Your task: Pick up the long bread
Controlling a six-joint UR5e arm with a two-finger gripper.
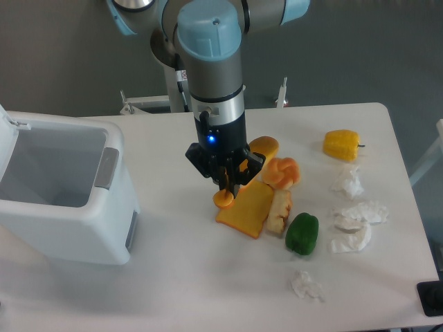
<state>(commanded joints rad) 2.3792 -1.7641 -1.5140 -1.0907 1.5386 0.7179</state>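
Observation:
The long bread [265, 146] is a smooth orange-yellow loaf lying slantwise, one rounded end showing at the upper right and the other at the lower left below the fingers. My gripper [228, 187] points down at a slight tilt over its middle and is shut on it, hiding the middle part. The loaf looks lifted high above the flat yellow-orange wedge slice [250, 208].
A knotted orange bun [282, 171], a pale bread piece [279, 213] and a green pepper [302, 233] sit right of the gripper. A yellow pepper [342, 144] and crumpled tissues [358, 214] lie further right. An open white bin [59, 187] stands at the left.

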